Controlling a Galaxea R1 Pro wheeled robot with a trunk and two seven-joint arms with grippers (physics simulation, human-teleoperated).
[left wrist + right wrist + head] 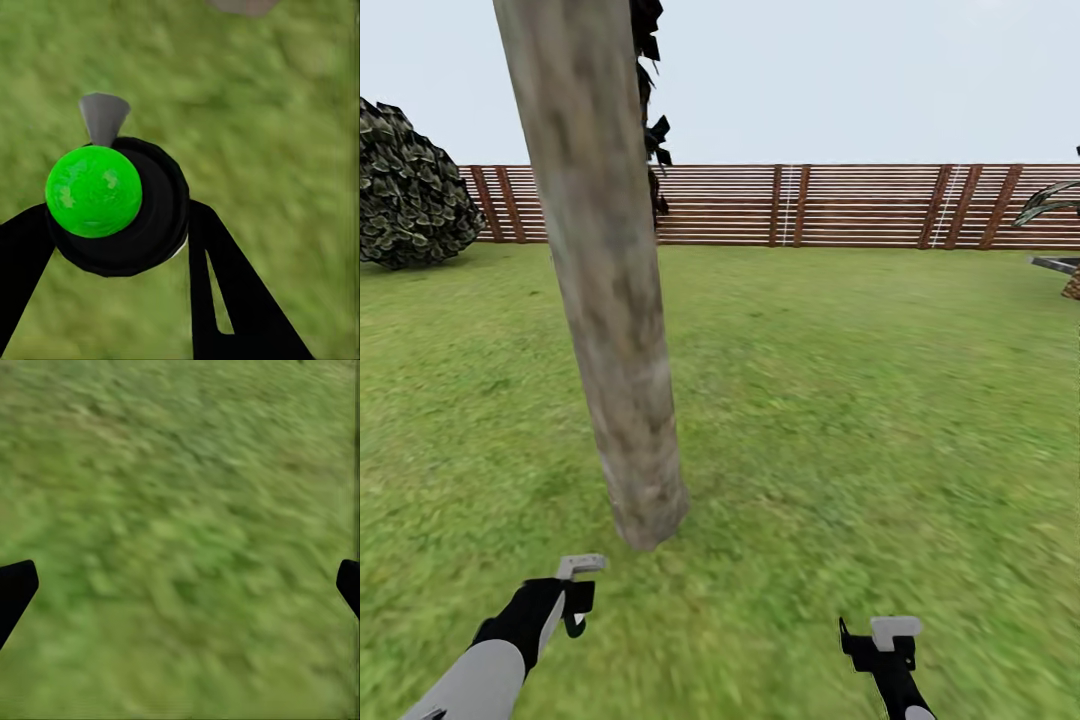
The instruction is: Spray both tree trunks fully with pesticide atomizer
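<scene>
**Robot stands by a tree with the spray bottle in its left gripper**

The robot is on the grass (840, 400) of the garden. A big tree trunk (605, 290) rises right in front of it, a little to the left. The bark is pale grey and brown with blotches. The foot of the trunk meets the lawn just ahead of the left gripper (575, 590). Some dark leaves (650, 110) hang beside the trunk, high up.

In the left wrist view, the left gripper's two black fingers (225, 292) are closed on the pesticide atomizer (124, 206), one on each side. The atomizer looks round and black from here. It has a bright green ball on it and a small grey cone sticking out past the ball. The grass behind it is blurry, so I cannot tell if any white specks are in the air.

The right gripper (885, 640) hangs low over the lawn, well apart from the trunk. Its fingers (15, 589) are wide apart, with just grass between them.

Far back, a reddish-brown fence (840, 205) of flat boards runs along the edge of the lawn. A dark, leafy bush (410, 190) sits by the fence at the far left. A spiky plant (1055, 205) peeks in at the far right.
</scene>
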